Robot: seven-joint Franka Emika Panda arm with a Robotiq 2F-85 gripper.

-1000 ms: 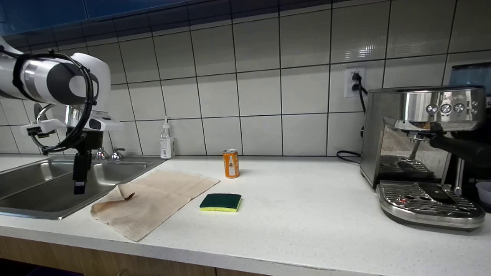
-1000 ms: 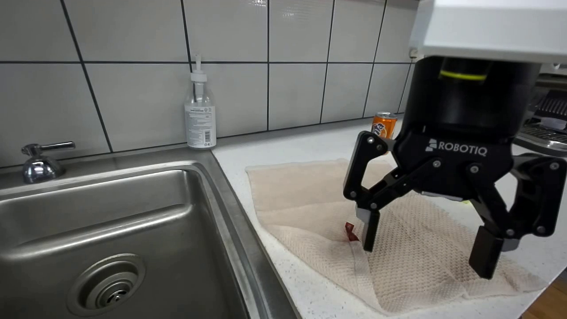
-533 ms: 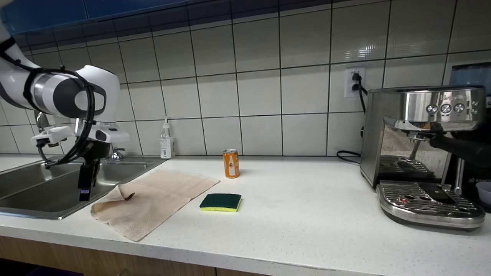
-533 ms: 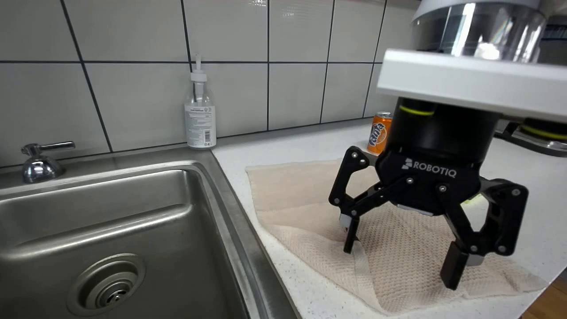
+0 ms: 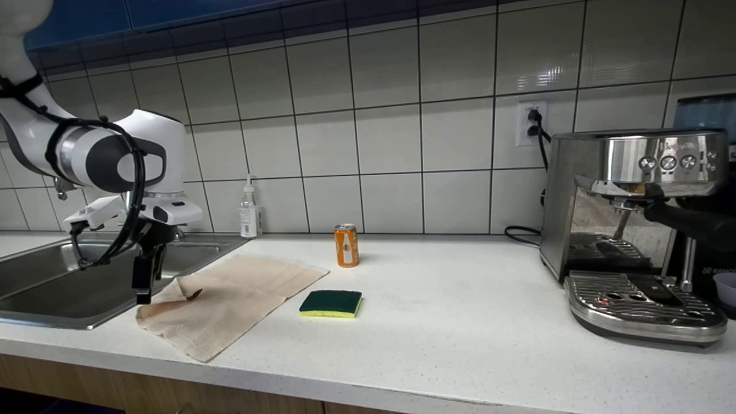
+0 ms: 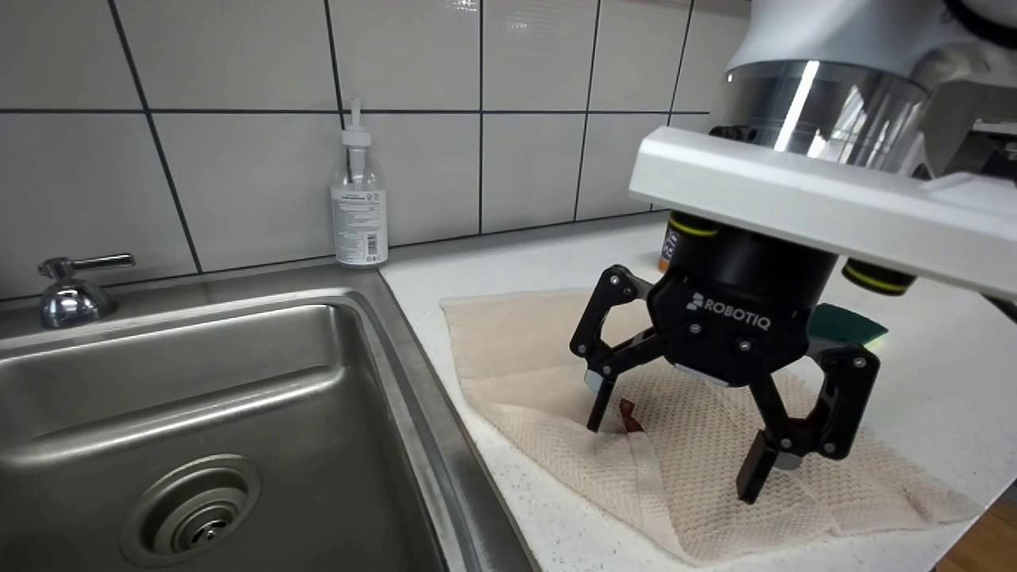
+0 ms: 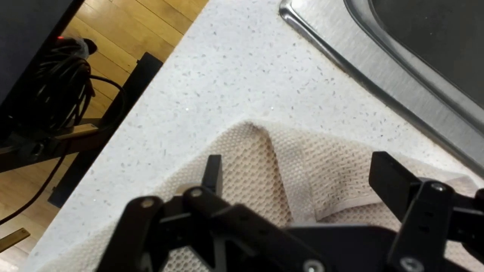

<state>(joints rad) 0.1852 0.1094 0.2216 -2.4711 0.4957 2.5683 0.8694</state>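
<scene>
Over creased, waffle-weave beige cloth (image 6: 685, 430), blk gripper (image 6: 672, 465) w/ jaws spread wide.

Low cloth (image 5: 233, 296) lies under the tool (image 6: 671, 465); a wide lane crosses the tabletop (image 5: 448, 322) between sponge (image 5: 330, 303) and machine (image 5: 638, 227); bottle (image 5: 249, 215) and can (image 5: 347, 247) obstruct near the wall (image 5: 391, 138).

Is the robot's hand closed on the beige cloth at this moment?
No, in an exterior view the hand stands open over the beige cloth, its two fingers spread wide apart.
</scene>
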